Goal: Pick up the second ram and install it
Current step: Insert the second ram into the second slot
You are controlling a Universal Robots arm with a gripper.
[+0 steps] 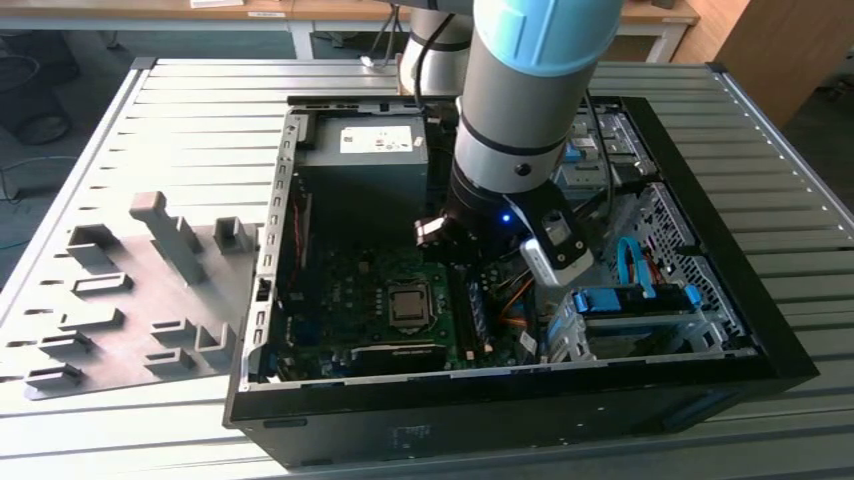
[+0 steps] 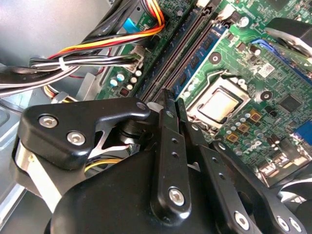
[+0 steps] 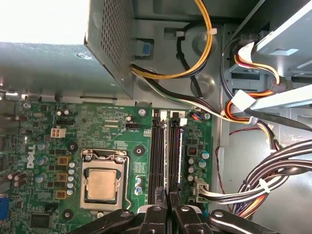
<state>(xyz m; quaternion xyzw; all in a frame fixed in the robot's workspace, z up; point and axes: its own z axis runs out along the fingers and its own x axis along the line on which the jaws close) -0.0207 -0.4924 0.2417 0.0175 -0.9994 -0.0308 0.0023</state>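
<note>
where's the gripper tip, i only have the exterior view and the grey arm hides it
observer: In the first wrist view the black gripper is over one end of the two long black memory slots, next to the silver square CPU.
operator: any stick in those slots
observer: The second wrist view shows a blue-green memory stick with dark chips standing in the slot on the CPU side. I cannot tell whether it is the second ram.
operator: cables nearby
observer: A bundle of black cables with a white tie runs beside the slots, on the side away from the CPU.
</note>
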